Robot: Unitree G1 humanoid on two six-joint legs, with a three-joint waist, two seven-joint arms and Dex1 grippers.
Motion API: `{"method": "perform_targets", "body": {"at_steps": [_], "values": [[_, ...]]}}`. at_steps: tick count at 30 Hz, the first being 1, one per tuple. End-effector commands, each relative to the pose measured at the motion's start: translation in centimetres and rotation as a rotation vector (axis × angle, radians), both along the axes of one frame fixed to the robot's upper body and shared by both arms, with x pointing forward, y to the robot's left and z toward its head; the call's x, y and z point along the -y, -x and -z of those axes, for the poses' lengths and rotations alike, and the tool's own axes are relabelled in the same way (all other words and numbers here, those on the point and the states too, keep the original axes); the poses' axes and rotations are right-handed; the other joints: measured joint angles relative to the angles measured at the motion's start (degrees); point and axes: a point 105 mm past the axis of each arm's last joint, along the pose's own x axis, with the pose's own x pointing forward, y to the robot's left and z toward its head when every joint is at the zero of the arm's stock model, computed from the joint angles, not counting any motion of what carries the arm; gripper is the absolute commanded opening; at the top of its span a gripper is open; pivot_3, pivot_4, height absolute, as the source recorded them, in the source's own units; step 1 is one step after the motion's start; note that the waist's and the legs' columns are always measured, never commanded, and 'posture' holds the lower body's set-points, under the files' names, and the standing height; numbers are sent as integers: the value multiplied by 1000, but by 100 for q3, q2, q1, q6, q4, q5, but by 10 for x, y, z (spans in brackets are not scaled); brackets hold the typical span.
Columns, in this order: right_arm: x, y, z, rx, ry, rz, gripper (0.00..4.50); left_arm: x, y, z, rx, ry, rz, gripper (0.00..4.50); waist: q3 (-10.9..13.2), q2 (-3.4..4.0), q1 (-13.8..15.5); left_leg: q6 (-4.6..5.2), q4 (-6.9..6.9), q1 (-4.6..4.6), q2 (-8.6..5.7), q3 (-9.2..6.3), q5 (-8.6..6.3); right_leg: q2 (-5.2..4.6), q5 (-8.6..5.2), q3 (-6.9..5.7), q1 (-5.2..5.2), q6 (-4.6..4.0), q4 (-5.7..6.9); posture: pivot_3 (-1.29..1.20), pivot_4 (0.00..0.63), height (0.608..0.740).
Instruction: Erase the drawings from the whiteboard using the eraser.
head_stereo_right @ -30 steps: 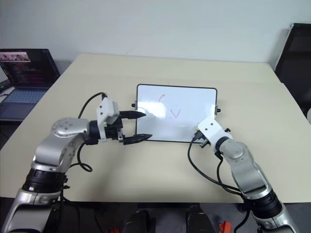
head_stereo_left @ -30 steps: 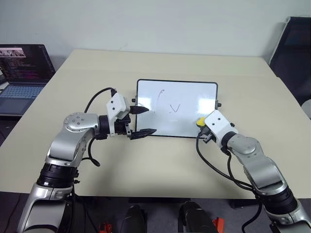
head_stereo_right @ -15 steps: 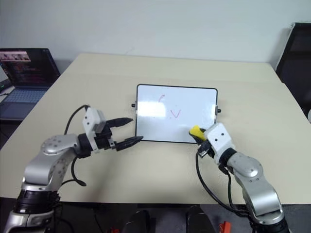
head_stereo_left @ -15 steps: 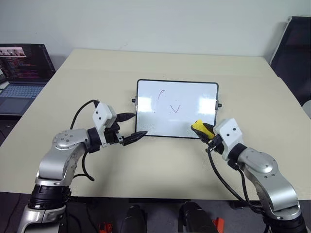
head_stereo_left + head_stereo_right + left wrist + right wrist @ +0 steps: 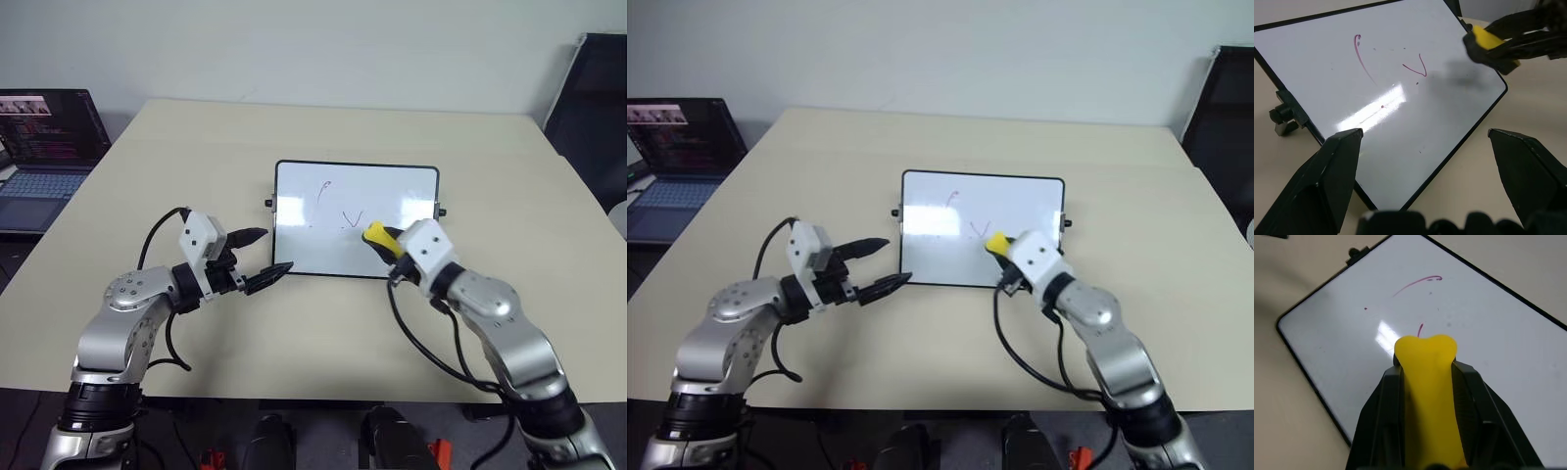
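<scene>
The whiteboard (image 5: 313, 245) stands tilted at the table's middle. The drawings on it are a thin red curved stroke (image 5: 1362, 56) and a small "v" (image 5: 1418, 67). My right gripper (image 5: 384, 241) is shut on the yellow eraser (image 5: 1427, 382). It holds the eraser over the board's near right part, just beside the "v", and the eraser casts a shadow on the white surface. My left gripper (image 5: 276, 250) stands open at the board's near left corner, pointing across the board, with nothing between its fingers (image 5: 1337, 181).
An open laptop (image 5: 44, 147) sits on a separate surface at the far left. A black panel (image 5: 598, 98) stands at the back right. Bare beige table (image 5: 294, 333) surrounds the board.
My right gripper carried the eraser left and up, from the board's near right corner to over the board beside the "v". My left gripper drew back leftward off the board's edge, then held still.
</scene>
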Motion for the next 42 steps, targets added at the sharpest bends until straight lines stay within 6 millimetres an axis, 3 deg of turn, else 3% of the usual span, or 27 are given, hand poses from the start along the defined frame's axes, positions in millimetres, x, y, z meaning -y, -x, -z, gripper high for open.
{"method": "perform_targets", "body": {"at_steps": [1,5,9,15,19,23,26,31,34,37,39,42], "values": [[-8,-19,-17,81,31,19,997,5,2,-13,54,-29,43,4500,0,0,0,0,-1,0,0,0,0,0,0,0,0,0,0,0,150,740],[-14,-40,-30,117,36,57,997,9,0,-16,66,-47,69,4500,1,1,4,0,-6,-2,0,-1,0,0,5,-2,-1,4,-1,0,150,740],[-19,-53,-28,101,45,59,997,13,-1,-20,76,-51,81,4500,1,1,3,0,-8,-2,0,-2,0,0,19,-5,-1,21,-1,0,150,740],[-31,-41,12,-61,141,-86,997,15,-3,-22,82,-55,80,4500,1,2,-5,0,-8,-1,0,-2,0,0,28,-5,-1,7,2,0,150,740],[-34,-30,28,-91,220,-151,997,14,-4,-22,81,-57,76,4500,1,2,-5,0,-3,1,1,-3,0,1,16,-5,1,28,5,0,150,740],[-13,-58,-2,85,196,63,997,13,-4,-19,70,-60,80,4500,1,2,-5,0,5,1,0,-3,2,1,15,-4,2,13,6,0,150,740],[-4,-65,-11,128,177,129,997,12,-4,-18,66,-61,83,4500,0,1,-2,3,12,2,0,-3,7,1,22,-3,3,-1,6,0,150,740],[7,-63,15,-10,203,129,996,12,-3,-16,62,-63,87,4500,-2,-2,12,4,17,2,0,-3,9,1,23,-4,8,0,4,0,150,740],[-4,-44,39,-123,244,-4,996,10,-3,-15,60,-64,86,4500,-4,-6,13,5,17,2,1,-4,9,1,22,-5,10,0,3,0,150,740],[-12,-31,51,-173,292,-92,996,9,-3,-15,58,-66,85,4500,-5,-7,-2,5,17,4,1,-4,9,1,22,-4,10,0,4,0,150,740],[-11,-34,48,-153,296,-75,996,9,-3,-15,58,-67,86,4500,-5,-7,-22,5,17,8,1,-3,9,1,23,-3,10,-1,7,0,150,740],[1,-55,24,-21,265,75,995,9,-3,-14,57,-68,92,4500,-5,-7,-25,10,18,12,1,-3,12,1,33,-2,10,-6,8,0,150,740]]}}
